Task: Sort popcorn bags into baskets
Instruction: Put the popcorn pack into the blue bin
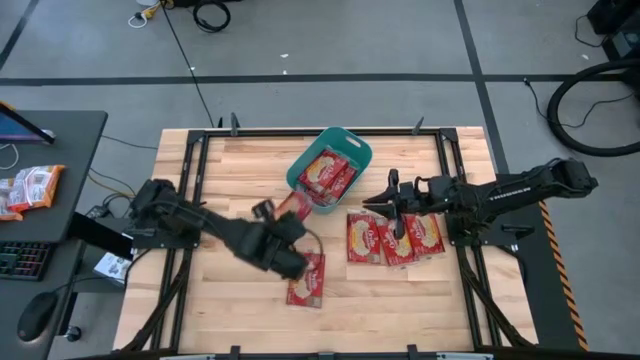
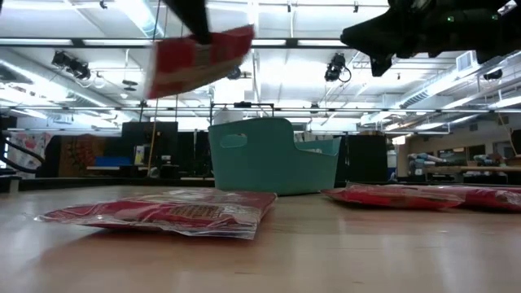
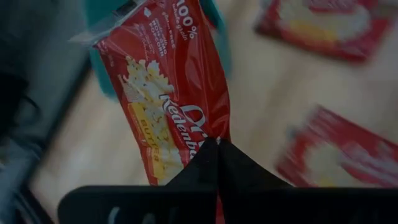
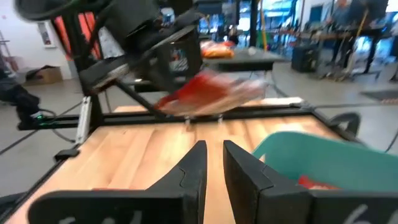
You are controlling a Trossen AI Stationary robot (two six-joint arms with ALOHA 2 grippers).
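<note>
My left gripper [image 1: 288, 222] is shut on one red popcorn bag [image 1: 294, 205] and holds it in the air just on the near-left side of the teal basket [image 1: 352, 150]. The low view shows this bag [image 2: 199, 53] high above the table and the basket [image 2: 273, 155]. The basket has a few bags [image 1: 325, 172] lying inside. One bag [image 1: 307, 280] lies flat on the table near my left arm. Three more bags [image 1: 395, 238] lie side by side under my right arm. My right gripper [image 1: 372, 201] hovers just right of the basket, slightly open and holding nothing. My left gripper pinches the bag between its two fingers at the bag's near end [image 3: 205, 134]. The fingers lie along the bag's length, which stretches away from them toward the basket. The bag is lifted clear of the table and is tilted in the low view [image 2: 199, 53].
A black metal frame [image 1: 190, 160] runs around the wooden table top. On the left stands a dark desk [image 1: 60, 130] with snack bags [image 1: 30, 188], a keyboard and a mouse. Bare wood lies along the near edge [image 1: 400, 310].
</note>
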